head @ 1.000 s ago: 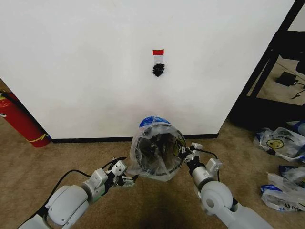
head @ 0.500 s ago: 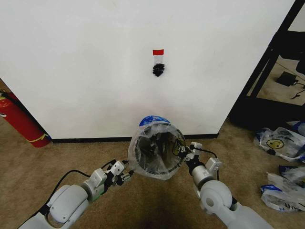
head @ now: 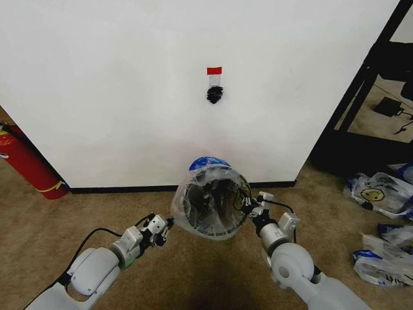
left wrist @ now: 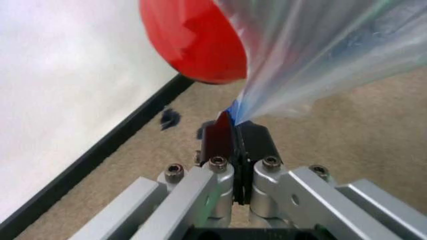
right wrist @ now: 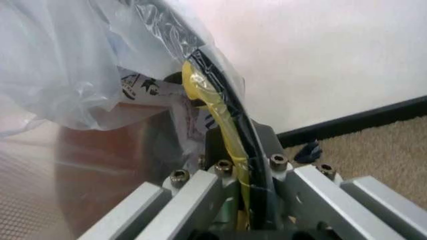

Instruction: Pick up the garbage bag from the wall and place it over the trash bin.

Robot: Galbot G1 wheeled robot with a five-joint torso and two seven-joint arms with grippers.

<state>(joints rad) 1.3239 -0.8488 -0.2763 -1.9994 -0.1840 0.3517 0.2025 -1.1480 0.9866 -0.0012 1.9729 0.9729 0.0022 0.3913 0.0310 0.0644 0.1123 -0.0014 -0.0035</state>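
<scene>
Both grippers clench the bag [head: 210, 200], left gripper [head: 169, 225] and right gripper [head: 248, 208] at opposite edges, stretching its translucent plastic over the bin [head: 213, 208] by the wall [head: 129, 97]. Left wrist view reveals the bin's red body [left wrist: 193, 42]; right wrist view shows yellow print [right wrist: 207, 102].

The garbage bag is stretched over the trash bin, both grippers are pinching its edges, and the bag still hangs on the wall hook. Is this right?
Not quite. In the head view the hook is bare; the garbage bag sits over the trash bin, with the left gripper and right gripper pinching it.
</scene>
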